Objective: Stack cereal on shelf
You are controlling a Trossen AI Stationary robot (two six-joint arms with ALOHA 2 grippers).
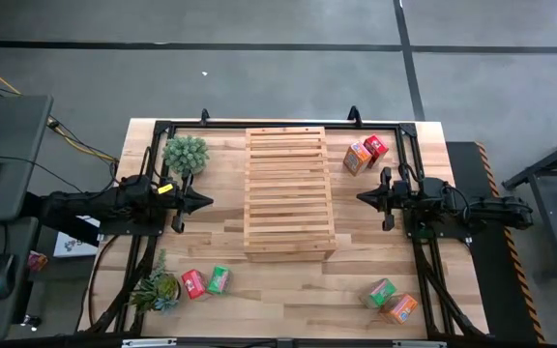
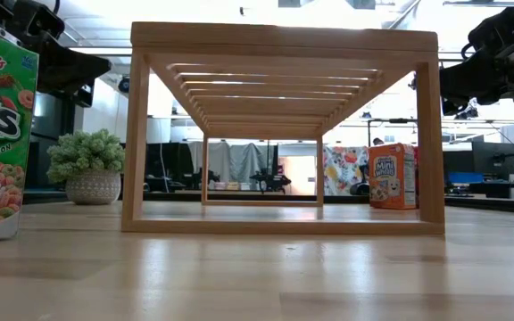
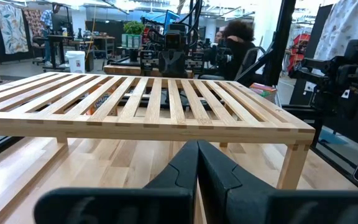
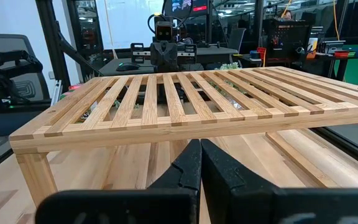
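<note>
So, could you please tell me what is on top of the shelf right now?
Nothing rests on the shelf; its slats are bare in the high and both wrist views. No cereal is stacked there yet.

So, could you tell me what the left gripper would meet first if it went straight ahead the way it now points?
The left gripper, shut, points across the table at the shelf. Going straight on it would most likely meet the shelf's near side first; whether it hits the frame or slips under the slats is unclear.
</note>
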